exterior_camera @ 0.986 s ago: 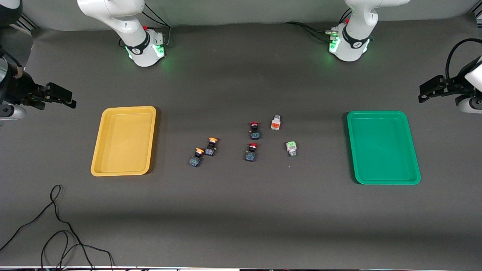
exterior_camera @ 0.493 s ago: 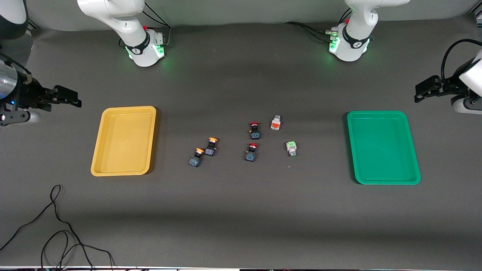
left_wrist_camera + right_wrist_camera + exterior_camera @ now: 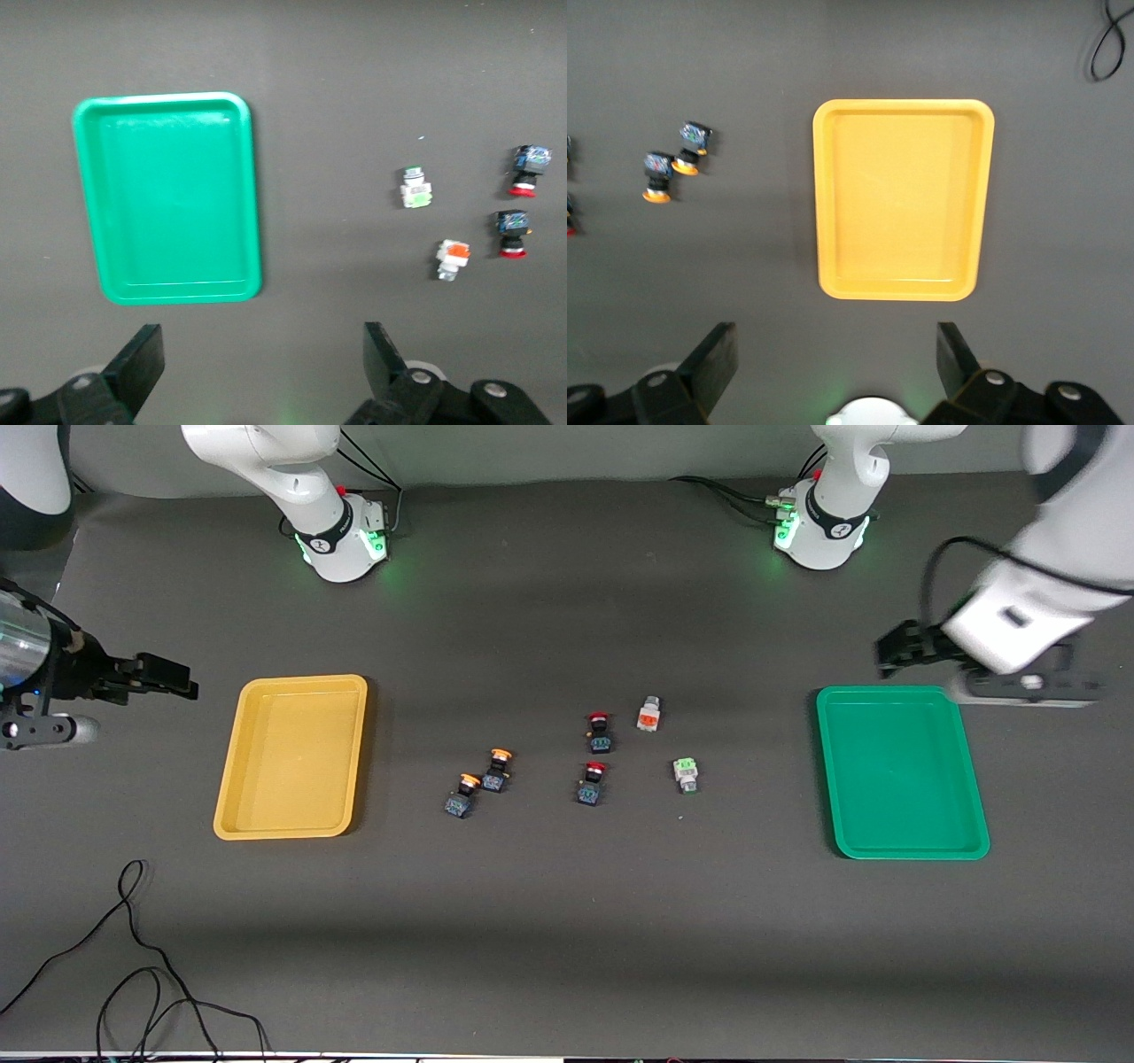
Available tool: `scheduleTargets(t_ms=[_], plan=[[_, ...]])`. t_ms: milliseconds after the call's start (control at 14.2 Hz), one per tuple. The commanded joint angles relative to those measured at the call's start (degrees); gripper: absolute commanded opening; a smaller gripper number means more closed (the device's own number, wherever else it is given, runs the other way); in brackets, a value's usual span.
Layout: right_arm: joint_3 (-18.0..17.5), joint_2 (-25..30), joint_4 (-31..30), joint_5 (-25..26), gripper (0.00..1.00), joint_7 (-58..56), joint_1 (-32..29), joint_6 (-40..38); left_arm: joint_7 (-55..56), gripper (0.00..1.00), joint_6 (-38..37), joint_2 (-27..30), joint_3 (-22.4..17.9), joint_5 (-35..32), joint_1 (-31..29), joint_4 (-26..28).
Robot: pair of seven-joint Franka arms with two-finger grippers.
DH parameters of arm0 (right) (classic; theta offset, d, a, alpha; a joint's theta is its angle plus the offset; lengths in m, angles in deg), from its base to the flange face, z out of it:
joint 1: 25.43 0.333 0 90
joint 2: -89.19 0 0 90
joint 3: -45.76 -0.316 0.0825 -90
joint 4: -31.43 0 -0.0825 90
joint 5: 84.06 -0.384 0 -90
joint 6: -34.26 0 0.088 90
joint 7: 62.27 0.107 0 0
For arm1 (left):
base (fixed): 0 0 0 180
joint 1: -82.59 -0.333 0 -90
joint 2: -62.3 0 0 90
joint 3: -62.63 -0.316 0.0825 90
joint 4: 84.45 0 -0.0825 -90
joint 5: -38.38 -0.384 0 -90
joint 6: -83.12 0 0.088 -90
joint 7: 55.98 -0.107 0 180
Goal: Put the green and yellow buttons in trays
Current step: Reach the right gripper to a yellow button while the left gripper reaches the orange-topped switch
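Observation:
Two yellow-capped black buttons (image 3: 497, 771) (image 3: 462, 797) lie mid-table, nearer the mustard yellow tray (image 3: 292, 757). A white button with a green face (image 3: 685, 774) and one with an orange face (image 3: 648, 715) lie nearer the green tray (image 3: 901, 772). My left gripper (image 3: 895, 651) is open and empty over the table at the green tray's edge toward the bases; its wrist view shows its fingers (image 3: 142, 363) apart, the green tray (image 3: 168, 195) and the green-faced button (image 3: 414, 188). My right gripper (image 3: 168, 676) is open and empty, over the table beside the yellow tray (image 3: 904, 199).
Two red-capped black buttons (image 3: 600, 732) (image 3: 592, 784) lie between the yellow-capped pair and the white buttons. A black cable (image 3: 133, 957) loops on the table near the front camera at the right arm's end. Both trays hold nothing.
My left gripper has swung in from the table's end to the green tray's edge. My right gripper has crept a little toward the yellow tray. The buttons have not moved.

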Motion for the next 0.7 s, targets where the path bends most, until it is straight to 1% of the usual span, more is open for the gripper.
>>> scheduleTargets(t_ms=[0,141,282,423,563,634], plan=[[-0.6,-3.9,2.9,-1.0,1.0,10.8,5.4,-0.2,8.3,1.0,4.3,1.4,1.1,0.1,4.8,4.8],[-0.6,-6.5,2.5,-1.0,1.0,15.0,8.5,1.4,13.5,1.0,7.7,1.4,1.2,0.0,9.5,7.7],[-0.6,-9.1,2.4,-1.1,1.0,16.6,10.8,3.1,18.4,1.0,10.5,1.4,1.2,-0.1,13.7,10.1],[-0.6,-12.3,2.3,-1.1,1.0,19.2,12.8,6.7,21.8,1.0,10.9,1.2,1.3,0.0,16.9,10.3],[-0.6,-16.3,2.2,-1.0,1.0,22.3,14.1,10.5,26.8,1.0,13.4,0.5,1.3,-0.1,20.5,10.5],[-0.6,-17.9,1.2,-1.0,1.0,22.9,14.8,12.8,28.6,1.0,14.2,0.1,1.2,-0.1,22.1,10.5]])
